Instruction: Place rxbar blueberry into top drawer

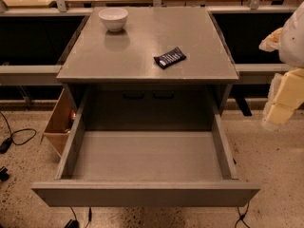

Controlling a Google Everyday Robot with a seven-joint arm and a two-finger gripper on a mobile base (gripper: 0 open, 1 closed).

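The rxbar blueberry [169, 57], a small dark bar with a white label patch, lies flat on the grey cabinet top [137, 51], right of centre near the front edge. The top drawer [145, 193] is pulled wide open below it, and its inside shows nothing in it. My gripper [281, 102], pale and cream-coloured, hangs at the right edge of the camera view. It is to the right of the cabinet, well apart from the bar, and holds nothing that I can see.
A white bowl [113, 18] stands at the back left of the cabinet top. A tan wooden box [59, 122] sits on the floor left of the drawer. Cables [19, 136] lie on the speckled floor. Shelving rails run behind the cabinet.
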